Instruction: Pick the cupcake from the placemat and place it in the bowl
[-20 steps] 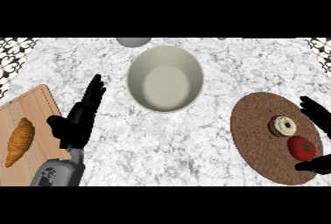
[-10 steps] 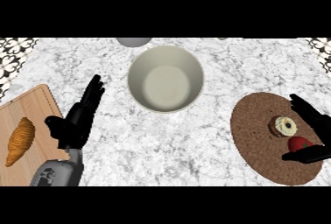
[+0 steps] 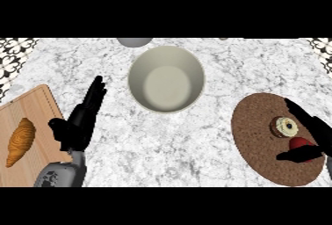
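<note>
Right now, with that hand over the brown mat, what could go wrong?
The right hand is open around a red thing lying right beside the cupcake on the placemat; it might catch the wrong one or nudge the cupcake aside. The bowl is far left, so a carry could spill.

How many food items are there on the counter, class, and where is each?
3: a croissant on the cutting board at left; a cupcake and a red item on the brown placemat at right.
</note>
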